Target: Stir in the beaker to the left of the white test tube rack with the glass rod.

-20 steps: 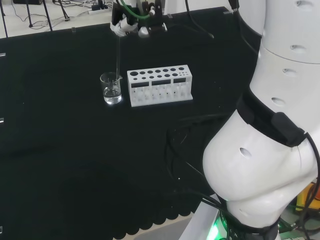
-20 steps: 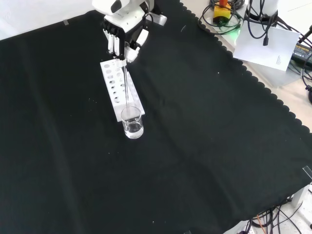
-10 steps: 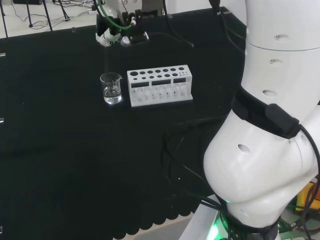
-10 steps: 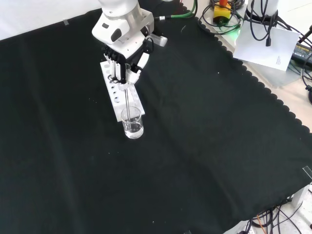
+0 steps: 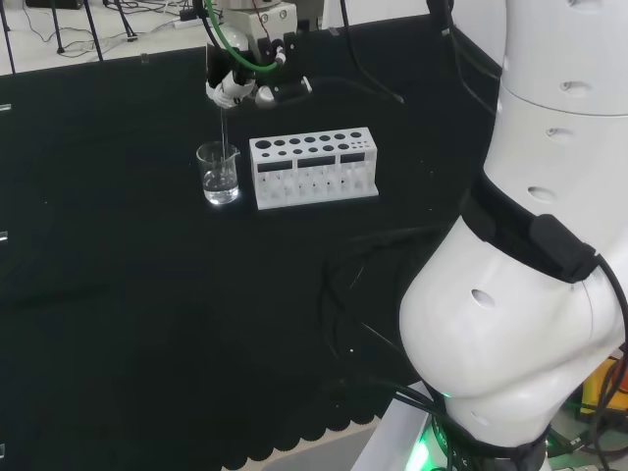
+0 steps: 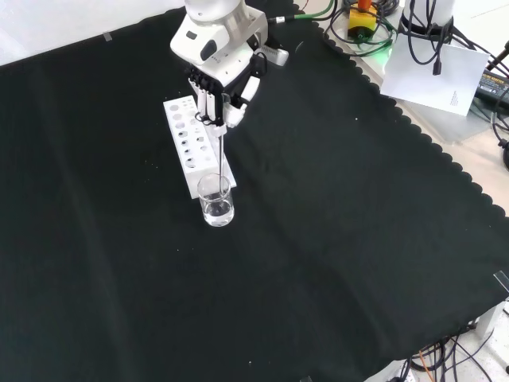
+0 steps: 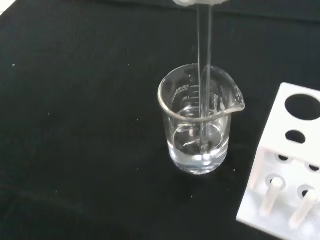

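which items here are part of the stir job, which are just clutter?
In the job:
- beaker, a little clear liquid in it
- glass rod, end down inside the beaker
- hand, curled round the rod
- white rack, the landmark beside the beaker

Lying about:
- white paper off the cloth
- cables beyond the cloth's edge

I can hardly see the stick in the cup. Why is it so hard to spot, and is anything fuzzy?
Head view: the clear glass rod nearly vanishes against the black cloth. Front view: it shows as a thin pale line from the hand into the beaker. Wrist view: rod and beaker look clear, while a blurred white part of the hand sits at the edge.
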Robot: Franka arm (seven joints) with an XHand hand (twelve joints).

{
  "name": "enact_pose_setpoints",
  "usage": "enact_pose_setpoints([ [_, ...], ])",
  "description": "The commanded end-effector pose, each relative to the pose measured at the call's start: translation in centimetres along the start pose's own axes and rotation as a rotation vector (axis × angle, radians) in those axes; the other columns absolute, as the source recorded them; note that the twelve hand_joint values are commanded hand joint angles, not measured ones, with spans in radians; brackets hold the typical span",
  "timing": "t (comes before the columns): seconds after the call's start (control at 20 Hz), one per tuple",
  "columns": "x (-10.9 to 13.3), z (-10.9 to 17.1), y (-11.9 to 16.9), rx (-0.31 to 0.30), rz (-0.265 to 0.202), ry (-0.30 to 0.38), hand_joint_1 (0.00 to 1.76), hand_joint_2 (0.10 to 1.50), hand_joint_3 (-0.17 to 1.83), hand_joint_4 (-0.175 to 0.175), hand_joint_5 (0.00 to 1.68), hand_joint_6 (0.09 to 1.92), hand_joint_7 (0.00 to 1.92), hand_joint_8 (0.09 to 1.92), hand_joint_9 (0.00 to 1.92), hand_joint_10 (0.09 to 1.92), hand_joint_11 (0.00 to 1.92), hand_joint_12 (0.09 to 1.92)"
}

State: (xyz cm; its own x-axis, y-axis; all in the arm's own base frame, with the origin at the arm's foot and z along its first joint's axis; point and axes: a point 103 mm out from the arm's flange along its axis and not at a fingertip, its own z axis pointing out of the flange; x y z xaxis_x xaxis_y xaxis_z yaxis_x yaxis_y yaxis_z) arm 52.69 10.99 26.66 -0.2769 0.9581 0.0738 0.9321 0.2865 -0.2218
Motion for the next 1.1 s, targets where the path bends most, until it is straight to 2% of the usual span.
enact_pose_setpoints([
  [0.05, 1.8, -2.7, 2.2, -0.048, 0.034, -0.039, 1.31, 1.10, -0.17, -0.175, 1.38, 0.09, 1.17, 1.03, 1.55, 0.92, 1.65, 0.53],
  [0.15, 2.8, -3.4, 2.0, -0.080, -0.021, -0.021, 1.31, 1.10, -0.17, -0.175, 1.38, 0.09, 1.17, 1.03, 1.55, 0.92, 1.65, 0.53],
  [0.25, 3.0, -3.6, 2.0, -0.088, -0.042, -0.011, 1.31, 1.10, -0.17, -0.175, 1.38, 0.09, 1.17, 1.03, 1.55, 0.92, 1.65, 0.53],
  [0.35, 2.8, -3.4, 1.9, -0.079, -0.056, -0.014, 1.31, 1.10, -0.17, -0.175, 1.38, 0.09, 1.17, 1.03, 1.55, 0.92, 1.65, 0.53],
  [0.55, 2.0, -3.0, 2.1, -0.070, -0.044, -0.011, 1.31, 1.10, -0.17, -0.175, 1.38, 0.09, 1.17, 1.03, 1.55, 0.92, 1.65, 0.53],
  [0.6, 2.1, -2.9, 2.3, -0.046, 0.085, -0.064, 1.31, 1.10, -0.17, -0.175, 1.38, 0.09, 1.17, 1.03, 1.55, 0.92, 1.65, 0.53],
  [0.65, 2.5, -2.8, 2.5, -0.034, 0.050, -0.052, 1.31, 1.10, -0.17, -0.175, 1.38, 0.09, 1.17, 1.03, 1.55, 0.92, 1.65, 0.53],
  [0.85, 3.2, -3.0, 2.9, -0.058, 0.002, -0.035, 1.31, 1.10, -0.17, -0.175, 1.38, 0.09, 1.18, 1.02, 1.55, 0.92, 1.65, 0.53],
  [0.9, 3.1, -3.2, 2.5, -0.071, -0.013, -0.029, 1.31, 1.10, -0.17, -0.175, 1.38, 0.09, 1.18, 1.02, 1.55, 0.92, 1.65, 0.53],
  [0.95, 1.4, -3.2, -0.3, -0.126, -0.034, 0.002, 1.31, 1.10, -0.17, -0.175, 1.38, 0.09, 1.18, 1.02, 1.55, 0.92, 1.65, 0.53],
  [1.0, 0.7, -3.3, -1.2, -0.109, -0.039, 0.001, 1.31, 1.10, -0.17, -0.175, 1.38, 0.09, 1.18, 1.02, 1.55, 0.92, 1.65, 0.53],
  [1.1, 0.9, -3.5, -0.2, -0.084, -0.043, -0.013, 1.31, 1.10, -0.17, -0.175, 1.38, 0.09, 1.17, 1.02, 1.55, 0.92, 1.65, 0.53],
])
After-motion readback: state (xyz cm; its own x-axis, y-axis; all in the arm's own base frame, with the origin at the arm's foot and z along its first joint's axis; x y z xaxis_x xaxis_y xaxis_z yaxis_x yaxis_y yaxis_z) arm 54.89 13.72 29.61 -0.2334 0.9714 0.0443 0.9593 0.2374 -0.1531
